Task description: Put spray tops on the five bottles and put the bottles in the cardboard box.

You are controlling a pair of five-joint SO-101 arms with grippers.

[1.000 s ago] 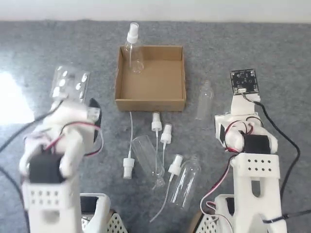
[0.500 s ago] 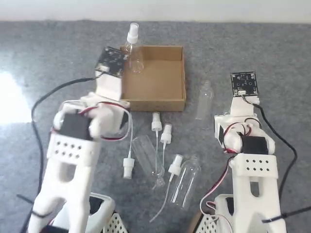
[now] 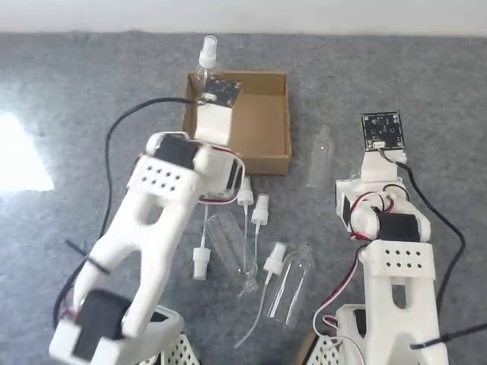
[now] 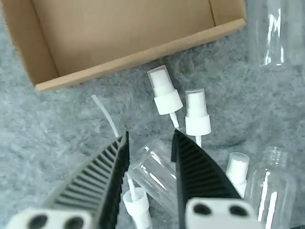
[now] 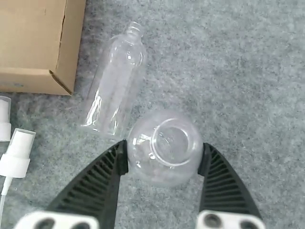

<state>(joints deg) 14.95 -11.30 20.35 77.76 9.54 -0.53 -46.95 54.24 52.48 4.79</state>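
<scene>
The cardboard box sits at the table's middle back. A capped bottle is at its far left corner. My left gripper hangs open above an uncapped clear bottle lying in front of the box, near two spray tops. Two more spray tops lie closer to the arms, one of them beside another bottle. My right gripper is shut on an upright open bottle. A further bottle lies to the right of the box.
Long dip tubes trail from the spray tops across the grey carpet. The left arm stretches over the box's front left corner. Open carpet lies left of the box and far right.
The left arm has swung from the left side of the table to above the box's front edge and the spray tops. The right arm has stayed still.
</scene>
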